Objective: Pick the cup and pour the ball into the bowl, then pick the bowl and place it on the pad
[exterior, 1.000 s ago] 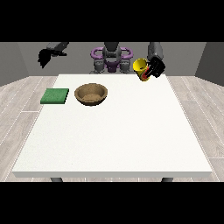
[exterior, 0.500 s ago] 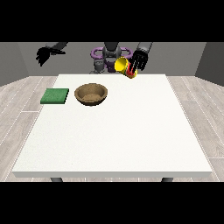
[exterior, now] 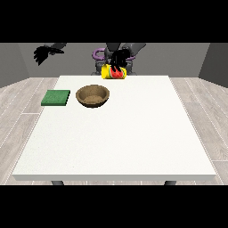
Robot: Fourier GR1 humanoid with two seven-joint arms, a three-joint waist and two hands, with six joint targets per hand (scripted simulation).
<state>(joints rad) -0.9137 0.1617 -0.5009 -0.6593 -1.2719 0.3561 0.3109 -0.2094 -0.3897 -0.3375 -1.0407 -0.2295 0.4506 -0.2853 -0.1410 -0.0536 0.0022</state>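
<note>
The hand at the view's right (exterior: 118,58) grips the yellow cup (exterior: 113,72), tipped sideways beyond the wooden bowl (exterior: 92,95). The other hand (exterior: 43,53) hangs empty in the air, fingers drooping loosely, above the green pad (exterior: 56,97).

Matt white table (exterior: 133,133), wood-like brown bowl (exterior: 92,96), flat matt green pad (exterior: 55,98), glossy yellow cup (exterior: 113,72).

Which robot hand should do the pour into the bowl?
Left, the robot's own: that robot hand shows nearer the view's right, already holds the cup, tilted, just behind and right of the bowl. The other robot hand hangs empty, far off at the view's left.
</note>
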